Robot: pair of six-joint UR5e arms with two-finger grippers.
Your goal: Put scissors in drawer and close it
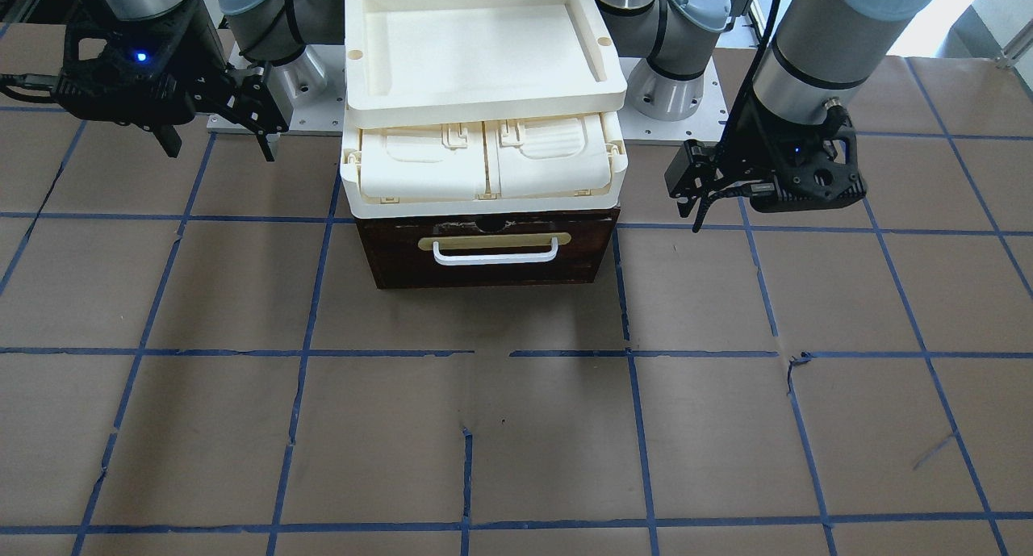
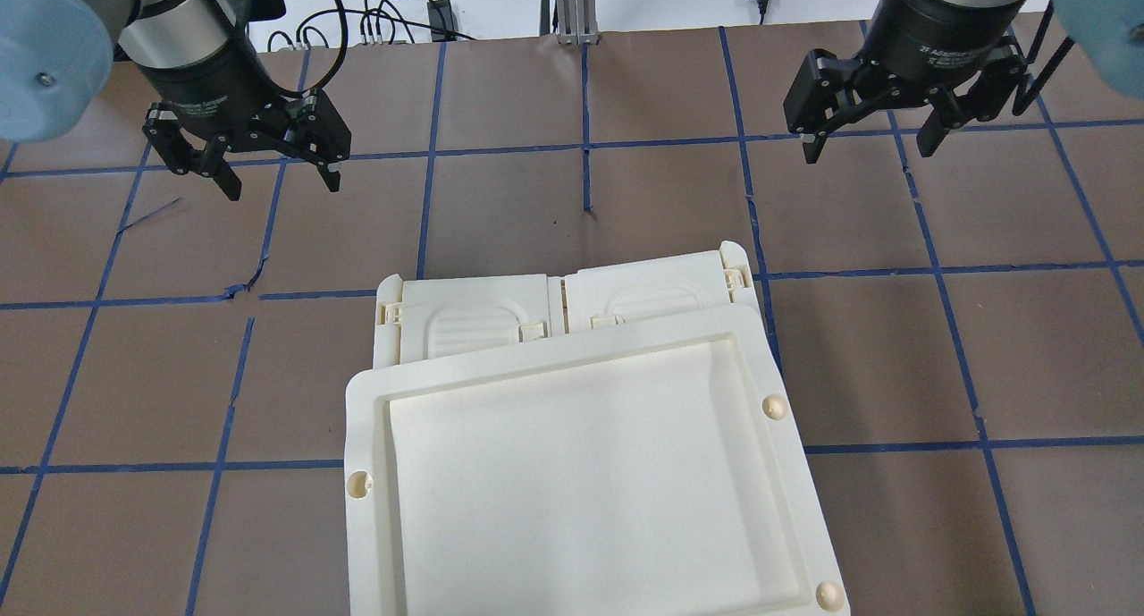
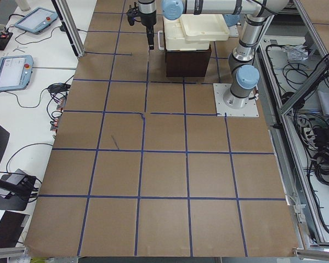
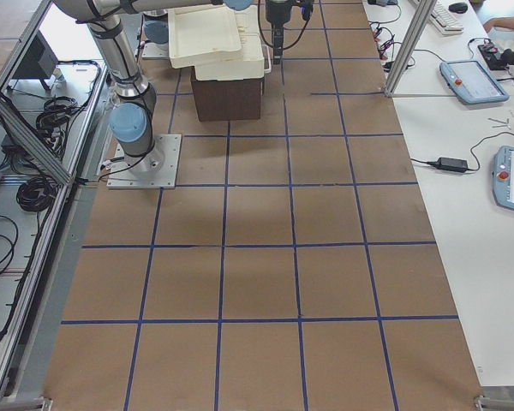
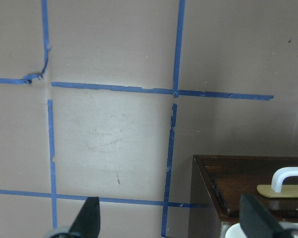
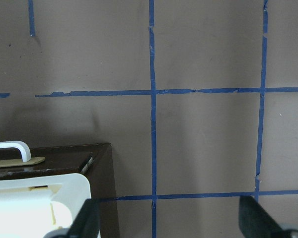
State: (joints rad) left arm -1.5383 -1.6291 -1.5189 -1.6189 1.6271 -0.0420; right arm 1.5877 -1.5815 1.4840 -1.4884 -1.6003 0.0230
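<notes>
The scissors show in no view. The drawer (image 1: pixel 492 253) has a dark brown front with a brass strip and a white bar handle (image 1: pixel 495 256). It sits pushed in under a cream stack, and none of its pale inside shows. My left gripper (image 1: pixel 696 205) hovers open and empty beside the drawer unit; it also shows in the overhead view (image 2: pixel 281 182). My right gripper (image 1: pixel 219 148) hovers open and empty on the other side, and shows overhead too (image 2: pixel 869 147). The wrist views show the drawer front's corners (image 5: pixel 248 183) (image 6: pixel 64 161) below open jaws.
A cream latched case (image 1: pixel 484 165) rests on the drawer unit, with a cream tray (image 1: pixel 476 43) stacked on top, overhanging toward the robot. Both arm bases stand just behind the unit. Brown table (image 1: pixel 516 427) with blue tape grid stretches in front.
</notes>
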